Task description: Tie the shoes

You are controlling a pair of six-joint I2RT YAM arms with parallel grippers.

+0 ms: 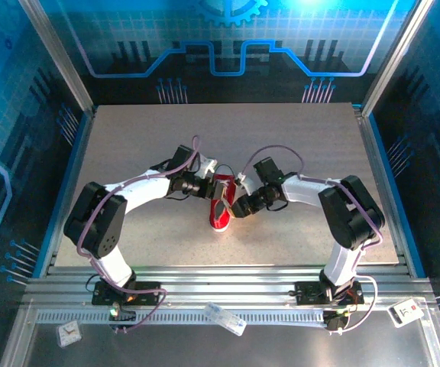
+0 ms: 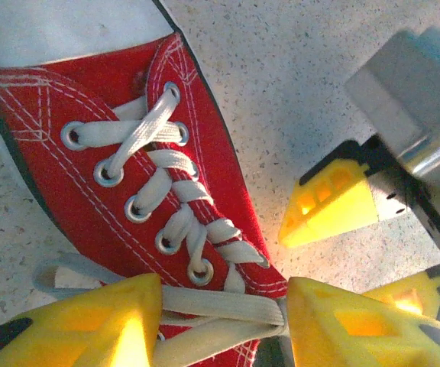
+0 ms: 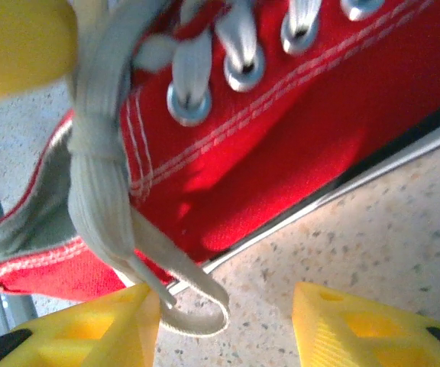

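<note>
The red sneaker (image 1: 220, 208) lies mid-table between both arms, its white toe cap (image 2: 67, 27) at the top of the left wrist view. My left gripper (image 1: 205, 186) is at the shoe's left, my right gripper (image 1: 241, 204) at its right. In the left wrist view the left gripper (image 2: 224, 325) is open over the shoe's top eyelets, and two white lace strands (image 2: 228, 310) run across the gap between its fingers. My right gripper (image 3: 228, 329) is open beside the shoe's side wall (image 3: 281, 153). A lace loop (image 3: 197, 306) rests against its left finger (image 3: 98, 332).
The speckled table (image 1: 296, 145) has free room all around the shoe. Metal frame posts and blue panels enclose it. Small white items (image 1: 225, 317) lie on the near rail. The right gripper's yellow fingers (image 2: 331, 200) sit close to my left gripper.
</note>
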